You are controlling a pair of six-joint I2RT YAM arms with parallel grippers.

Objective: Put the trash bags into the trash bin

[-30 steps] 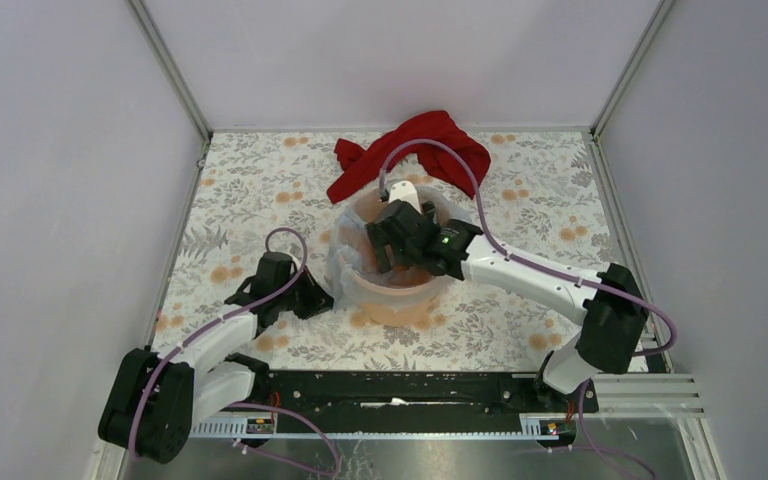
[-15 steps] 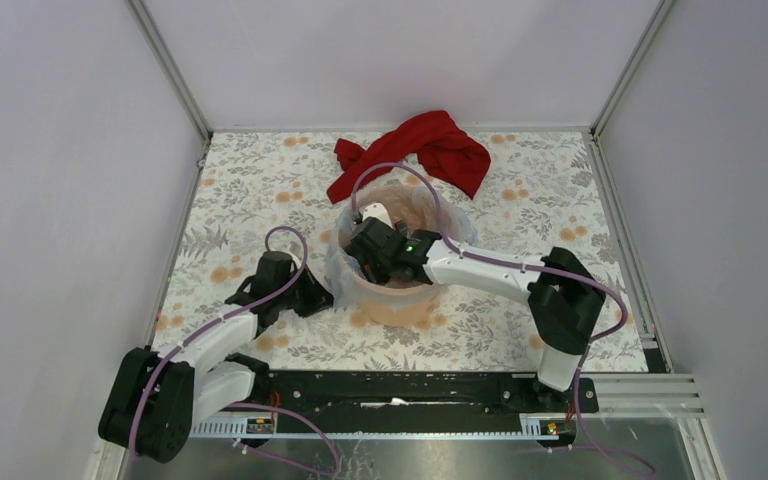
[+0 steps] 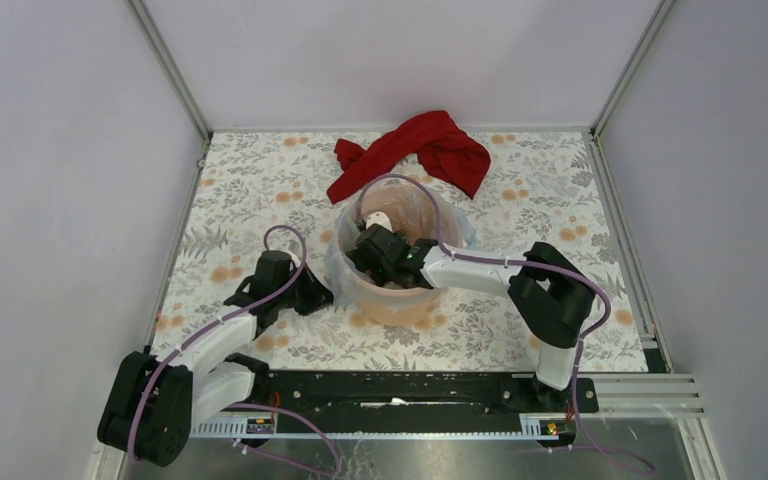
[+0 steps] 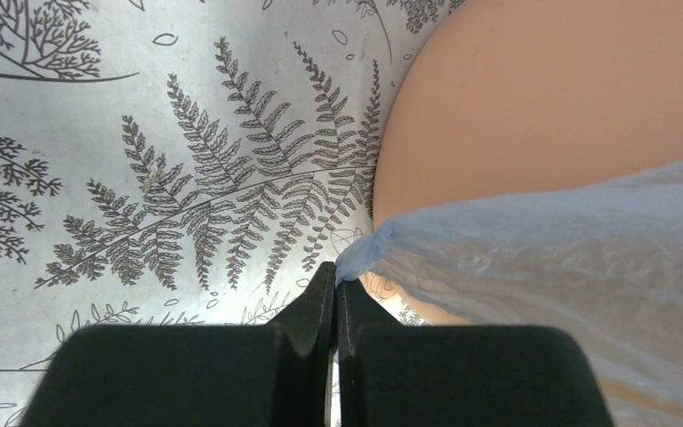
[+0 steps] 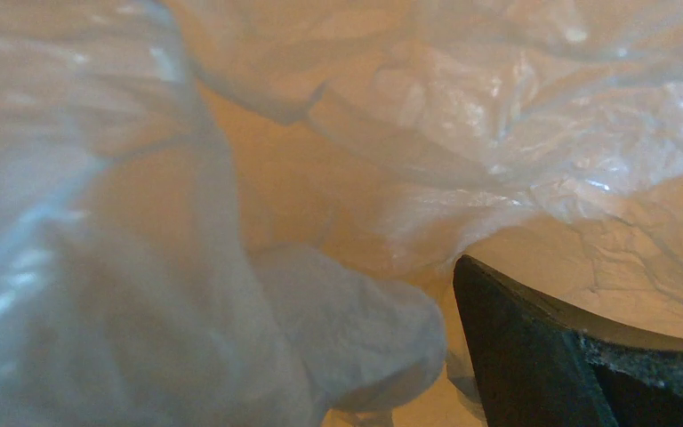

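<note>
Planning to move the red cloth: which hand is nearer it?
Right. The right hand is in the orange bucket beside the red cloth; the left hand is outside, across the bucket.

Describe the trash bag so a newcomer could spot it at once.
On the floral tablecloth, find the round orange bucket at the centre. The trash bag is the thin, wrinkled, pale blue film draped over its rim, one corner pinched by the left gripper. Unlike the red cloth behind, it is see-through.

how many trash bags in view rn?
1 that I can tell: a pale blue trash bag draped over the orange bin, its outer edge pinched in the left pincer, with the right pincer reaching inside. More may be hidden in the bin.
</note>
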